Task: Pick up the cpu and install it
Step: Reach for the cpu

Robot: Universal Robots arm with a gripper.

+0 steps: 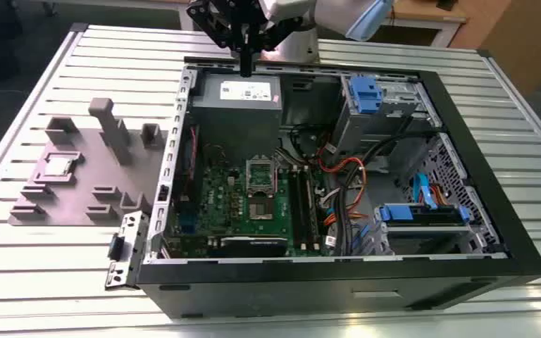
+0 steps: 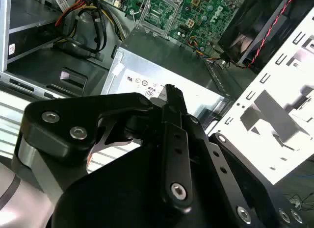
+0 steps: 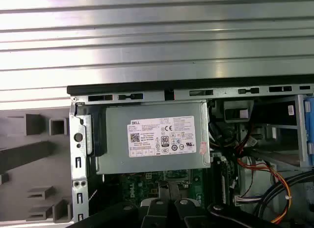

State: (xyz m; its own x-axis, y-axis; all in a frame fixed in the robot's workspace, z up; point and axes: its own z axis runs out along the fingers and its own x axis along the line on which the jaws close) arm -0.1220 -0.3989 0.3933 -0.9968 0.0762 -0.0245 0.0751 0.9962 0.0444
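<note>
Exterior view: gripper [image 1: 245, 69] hangs over the rear edge of the open computer case [image 1: 346, 285], above the power supply [image 1: 237, 105]. Its fingers meet in one thin black tip, closed on nothing.

The cpu [image 1: 57, 166] lies flat in a recess of the grey fixture tray [image 1: 110, 193], on the slatted metal table [image 1: 45, 282], at the exterior view's left of the case and well apart from the gripper. The green motherboard [image 1: 237, 208] and its silver socket frame [image 1: 261, 174] also show here, the frame lying inside the case near the board's middle. Blue drive caddies [image 1: 365, 95] sit toward the exterior view's right.

First wrist view: looks straight down on the power supply's white label [image 3: 162, 136], which carries dark print, round marks and a square code. Table slats lie beyond the case wall, and orange and red cables [image 3: 265, 176] run beside the supply.

Second wrist view: black gripper linkage in the foreground, fingertips [image 2: 172, 93] together just over the label's edge. The socket frame sits beyond the supply on the board.
</note>
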